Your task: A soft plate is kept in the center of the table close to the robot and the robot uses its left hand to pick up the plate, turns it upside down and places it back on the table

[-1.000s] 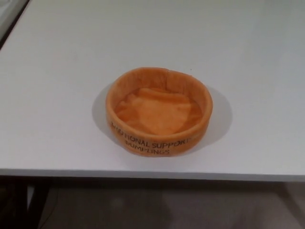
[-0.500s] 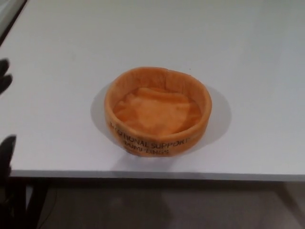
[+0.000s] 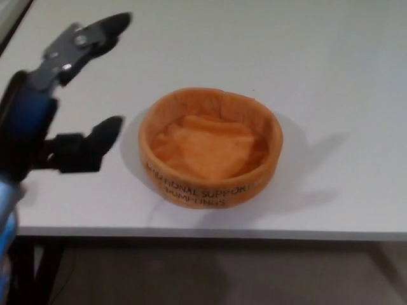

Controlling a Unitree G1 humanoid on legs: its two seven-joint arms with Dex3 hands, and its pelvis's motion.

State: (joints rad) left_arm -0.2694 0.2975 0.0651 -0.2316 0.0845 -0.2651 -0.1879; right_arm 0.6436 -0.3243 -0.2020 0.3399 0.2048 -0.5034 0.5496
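Note:
A soft orange plate [image 3: 210,149] with a raised rim sits open side up on the white table [image 3: 331,76], near the front edge. Black lettering runs along its front wall. My left hand [image 3: 70,101] hovers to the left of the plate, open, with its fingers [image 3: 105,28] spread wide and its thumb [image 3: 95,140] pointing toward the plate's left wall. A gap separates the hand from the plate. The right hand does not show.
The table's front edge [image 3: 203,232] runs across the lower part of the view, with dark floor and a table leg [image 3: 48,267] below. A dark strip lies past the table's far left corner [image 3: 13,25].
My left hand has come in from the left edge and risen up beside the plate, fingers spread. The plate has stayed in place.

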